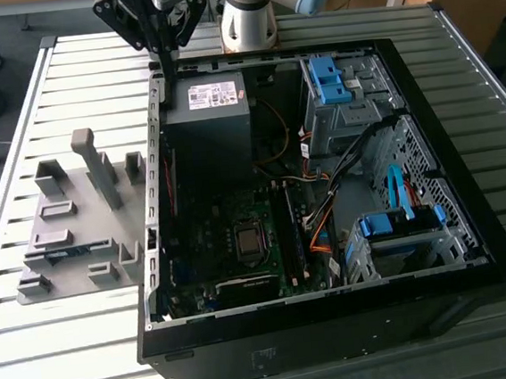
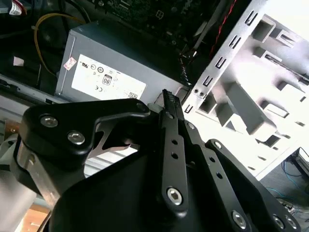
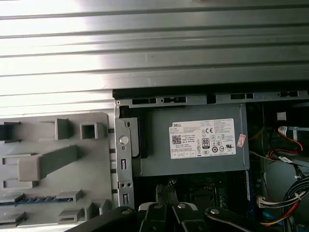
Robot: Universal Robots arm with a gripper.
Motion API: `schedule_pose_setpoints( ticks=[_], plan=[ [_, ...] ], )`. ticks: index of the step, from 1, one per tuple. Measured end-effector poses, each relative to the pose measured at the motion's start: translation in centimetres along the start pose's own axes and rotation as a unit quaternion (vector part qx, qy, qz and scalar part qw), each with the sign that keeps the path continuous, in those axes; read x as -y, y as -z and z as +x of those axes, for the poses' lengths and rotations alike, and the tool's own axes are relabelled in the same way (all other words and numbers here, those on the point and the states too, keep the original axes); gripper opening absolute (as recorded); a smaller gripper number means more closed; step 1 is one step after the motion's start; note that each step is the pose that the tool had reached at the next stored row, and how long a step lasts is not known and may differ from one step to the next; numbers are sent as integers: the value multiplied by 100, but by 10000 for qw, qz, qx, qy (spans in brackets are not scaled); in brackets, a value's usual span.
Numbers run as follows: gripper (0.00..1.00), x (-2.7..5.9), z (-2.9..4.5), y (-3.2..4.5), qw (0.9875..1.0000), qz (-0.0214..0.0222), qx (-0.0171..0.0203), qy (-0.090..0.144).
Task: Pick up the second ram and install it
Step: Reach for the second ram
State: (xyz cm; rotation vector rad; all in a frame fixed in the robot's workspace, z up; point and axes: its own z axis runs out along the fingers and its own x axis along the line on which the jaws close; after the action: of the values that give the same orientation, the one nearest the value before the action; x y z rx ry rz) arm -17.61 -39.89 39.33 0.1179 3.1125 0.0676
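On the grey tray (image 1: 86,222): the ram stick (image 1: 62,253) sits in a long slot, a thin blue-green strip. In the exterior view it is at about nine o'clock from the computer case (image 1: 337,316). It also shows as a blue strip in the first wrist view (image 3: 38,199).
Hold on the stick: none. Nothing touches it and it rests in its slot.
Claw (image 1: 167,77): it hangs over the far corner of the case, at about eleven o'clock from the case's middle. Its tips are just above the power box (image 1: 205,113). The fingers are together with nothing between them, as the second wrist view (image 2: 166,96) shows most plainly.
Claw to stick: well apart. The stick lies at about seven o'clock from the claw in the exterior view, past the case wall.
Case: it lies open on the slatted table (image 1: 73,368). The memory slots (image 1: 288,231) run just beside the processor socket (image 1: 249,242), at its three o'clock. I cannot tell whether a free slot is left there.
Step in hand: as I judge it, the pick-up is at its very start and no grasp has been made. The install has not begun.
Next move calls for: the fingers must part before any grasp. The claw must come over the tray and line up with the length of the strip. The grip should fall on the stick's edges, not on its chips.
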Motion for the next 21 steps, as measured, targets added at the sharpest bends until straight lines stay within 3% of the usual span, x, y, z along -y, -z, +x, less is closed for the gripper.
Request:
schedule_pose_setpoints(
  ticks=[5, 21],
  plan=[
    [11, 2, 16, 1, 10000, 0, 0, -1],
    [11, 68, 163, 3, 10000, 0, 0, -1]
  ],
)
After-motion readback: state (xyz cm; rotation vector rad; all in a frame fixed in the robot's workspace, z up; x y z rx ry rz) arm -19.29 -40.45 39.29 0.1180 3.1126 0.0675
